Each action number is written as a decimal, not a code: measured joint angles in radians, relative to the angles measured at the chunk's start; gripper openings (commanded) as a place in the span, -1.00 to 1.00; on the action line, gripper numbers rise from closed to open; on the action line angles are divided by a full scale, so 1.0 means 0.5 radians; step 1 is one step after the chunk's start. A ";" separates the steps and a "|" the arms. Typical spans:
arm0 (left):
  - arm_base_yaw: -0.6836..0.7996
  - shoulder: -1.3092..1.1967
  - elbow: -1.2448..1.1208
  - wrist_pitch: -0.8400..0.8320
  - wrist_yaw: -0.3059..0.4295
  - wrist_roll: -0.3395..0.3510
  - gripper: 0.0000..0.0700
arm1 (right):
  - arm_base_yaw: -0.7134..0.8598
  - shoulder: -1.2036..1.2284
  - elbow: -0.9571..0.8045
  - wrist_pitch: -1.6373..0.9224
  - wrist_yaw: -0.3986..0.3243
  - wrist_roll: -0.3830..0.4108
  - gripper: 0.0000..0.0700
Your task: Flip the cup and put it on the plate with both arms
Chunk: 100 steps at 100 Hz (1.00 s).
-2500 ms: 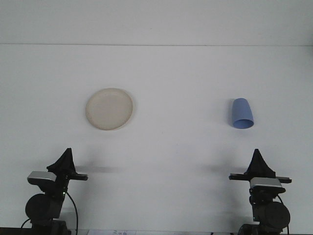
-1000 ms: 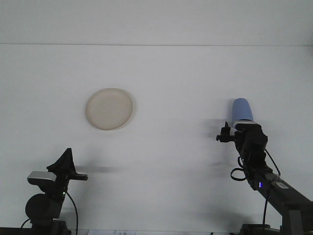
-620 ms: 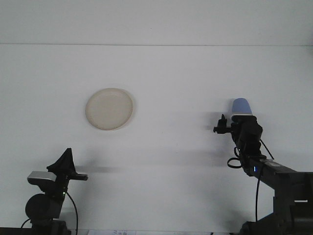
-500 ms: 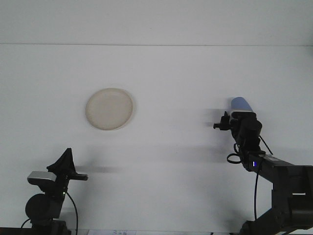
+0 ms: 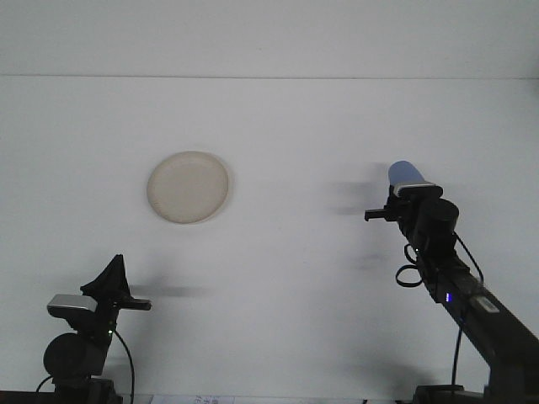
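Since half a second ago the cup (image 5: 406, 172) has shifted left with the right gripper (image 5: 412, 192); whether it grips, I cannot tell. Plate (image 5: 189, 187) sits left of centre, bare table (image 5: 295, 252) between; left gripper (image 5: 114, 273) rests lower left, seemingly closed.

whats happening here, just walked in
A two-arm robot is working at a white table. Its right arm is stretched out to the blue cup, with the right gripper right at the cup, covering its near end; whether the fingers are closed on it can't be seen from here. The left gripper is parked near the front edge, touching nothing. The cream plate sits on the left side of the table with nothing on it, so the cup is not yet on the plate.
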 measured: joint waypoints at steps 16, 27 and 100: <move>-0.001 0.000 0.000 -0.001 0.000 0.000 -0.97 | 0.168 -0.366 0.495 -0.951 -0.019 -0.061 -1.00; 0.000 0.000 0.000 -0.001 0.000 0.000 -0.97 | 0.325 -0.382 0.959 -1.746 -0.108 -0.182 -1.00; 0.000 0.000 0.000 -0.001 0.000 0.000 -0.97 | 1.401 0.410 1.636 -3.233 0.048 -0.341 -1.00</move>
